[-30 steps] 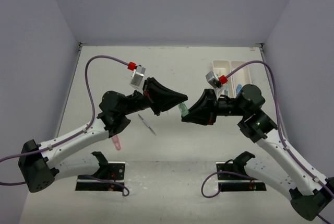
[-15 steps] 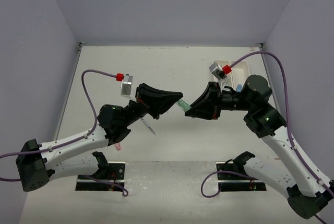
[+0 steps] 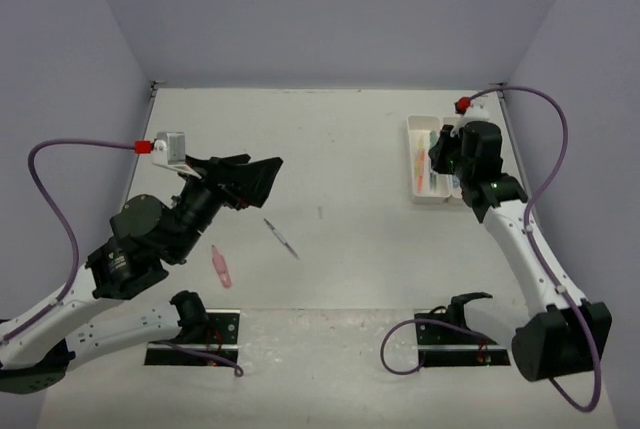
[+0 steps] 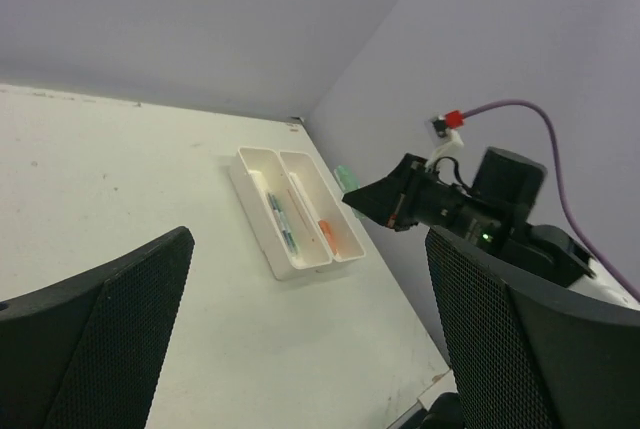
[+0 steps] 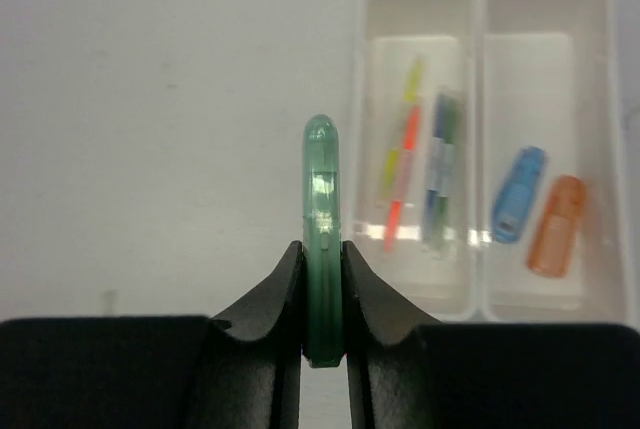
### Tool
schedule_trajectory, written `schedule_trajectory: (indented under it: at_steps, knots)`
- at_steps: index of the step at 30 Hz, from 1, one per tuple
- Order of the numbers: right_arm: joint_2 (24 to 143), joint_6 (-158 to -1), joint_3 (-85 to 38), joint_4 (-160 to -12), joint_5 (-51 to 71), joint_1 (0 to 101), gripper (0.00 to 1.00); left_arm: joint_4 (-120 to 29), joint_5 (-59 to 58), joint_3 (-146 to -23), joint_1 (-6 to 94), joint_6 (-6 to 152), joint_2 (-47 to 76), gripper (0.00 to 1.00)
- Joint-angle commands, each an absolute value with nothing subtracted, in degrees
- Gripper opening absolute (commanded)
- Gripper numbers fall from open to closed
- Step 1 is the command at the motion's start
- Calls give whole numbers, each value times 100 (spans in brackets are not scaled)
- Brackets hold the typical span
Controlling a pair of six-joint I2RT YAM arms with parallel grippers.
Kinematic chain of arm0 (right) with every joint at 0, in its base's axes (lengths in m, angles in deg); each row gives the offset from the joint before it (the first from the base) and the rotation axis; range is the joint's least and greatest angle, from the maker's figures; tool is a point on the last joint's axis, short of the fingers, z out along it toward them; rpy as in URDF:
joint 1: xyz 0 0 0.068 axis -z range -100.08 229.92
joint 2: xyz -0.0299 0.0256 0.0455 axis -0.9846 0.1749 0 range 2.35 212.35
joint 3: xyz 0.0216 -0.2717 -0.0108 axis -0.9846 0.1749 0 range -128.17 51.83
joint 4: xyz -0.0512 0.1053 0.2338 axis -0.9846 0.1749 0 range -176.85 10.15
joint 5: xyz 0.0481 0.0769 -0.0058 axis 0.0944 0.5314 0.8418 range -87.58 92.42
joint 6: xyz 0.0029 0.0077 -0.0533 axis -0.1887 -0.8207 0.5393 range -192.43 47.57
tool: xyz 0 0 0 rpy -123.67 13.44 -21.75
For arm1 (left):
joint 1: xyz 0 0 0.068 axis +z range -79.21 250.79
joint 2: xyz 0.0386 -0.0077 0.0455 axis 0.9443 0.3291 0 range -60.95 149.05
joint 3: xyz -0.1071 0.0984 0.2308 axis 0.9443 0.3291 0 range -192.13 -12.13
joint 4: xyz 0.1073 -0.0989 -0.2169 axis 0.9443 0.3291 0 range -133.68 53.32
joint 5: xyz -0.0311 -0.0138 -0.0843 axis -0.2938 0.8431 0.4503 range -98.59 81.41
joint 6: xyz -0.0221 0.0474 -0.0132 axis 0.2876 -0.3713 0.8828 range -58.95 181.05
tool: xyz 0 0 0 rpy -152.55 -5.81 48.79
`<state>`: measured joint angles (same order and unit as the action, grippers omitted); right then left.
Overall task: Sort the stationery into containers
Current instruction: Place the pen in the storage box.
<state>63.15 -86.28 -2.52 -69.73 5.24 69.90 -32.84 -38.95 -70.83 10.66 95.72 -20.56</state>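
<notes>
Pinching a green marker (image 5: 321, 179) between its fingers, the right gripper (image 5: 322, 249) hung near the two white trays (image 5: 478, 9), which sat touching side by side at two o'clock on the table (image 3: 340, 139). In the right wrist view, the nine-o'clock tray held thin pens (image 5: 405, 164) in yellow, orange and green-blue; the other held a blue marker (image 5: 518, 194) and an orange marker (image 5: 556, 224). At nine o'clock, the left gripper (image 4: 308, 249) was spread wide, empty. A pink marker (image 3: 222, 266) lay at seven o'clock, a thin grey pen (image 3: 282, 238) nearer the middle.
</notes>
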Motion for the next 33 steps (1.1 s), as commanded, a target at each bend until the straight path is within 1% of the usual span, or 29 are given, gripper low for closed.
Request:
schedule_trajectory:
  at_steps: [1, 4, 5, 7, 10, 11, 16, 18, 19, 21, 23, 26, 28, 29, 30, 33]
  knots:
    - [7434, -7825, -885, -6896, -1624, 7487, 0, -2380, -3802, -6772, 1058, 9436, -2064, 100]
    - [8450, -7881, -1429, -6903, -1502, 7928, 0, -2158, -3410, -6563, 1061, 9410, -2029, 100]
    - [8595, -7866, -1534, -6892, -1533, 7959, 0, -2090, -3384, -6514, 1065, 9410, -2033, 100]
    - [9265, -7815, -1670, -6898, -1699, 8028, 0, -1950, -3269, -6370, 1058, 9410, -2121, 100]
    - [9775, -7907, -1758, -6949, -1659, 8356, 2, -1758, -3252, -6256, 1058, 9401, -2288, 100]
    - [9823, -7925, -1791, -6953, -1622, 8421, 5, -1698, -3261, -6224, 1058, 9401, -2329, 100]
    - [10247, -8013, -2061, -6728, -1385, 8485, 28, -1580, -3372, -5966, 1060, 9401, -2553, 100]
    - [10190, -8093, -2066, -6658, -1441, 8474, 41, -1502, -3516, -5904, 1067, 9439, -2537, 100]
    - [10081, -8126, -2055, -6631, -1420, 8463, 45, -1453, -3625, -5887, 1067, 9499, -2499, 100]
    - [9746, -8169, -2005, -6591, -1341, 8385, 48, -1274, -4015, -5873, 1067, 9760, -2339, 100]
    - [9371, -8205, -2010, -6550, -1272, 8246, 54, -1082, -4414, -5880, 1067, 10032, -2091, 100]
    - [8766, -8275, -1938, -6440, -1366, 7600, 55, -663, -5133, -6051, 1161, 10661, -1572, 100]
    - [8340, -8289, -1778, -6444, -1699, 6853, 56, -431, -5393, -6161, 1330, 10947, -1377, 100]
    - [8103, -8425, -1620, -6544, -1851, 6349, 60, -402, -5373, -6205, 1595, 11020, -1211, 100]
    - [7942, -8569, -1498, -6647, -1865, 6049, 61, -435, -5261, -6228, 1815, 11002, -1040, 100]
    - [7531, -9303, -1139, -6846, -1651, 5361, 63, -651, -4754, -6218, 2799, 10871, -791, 100]
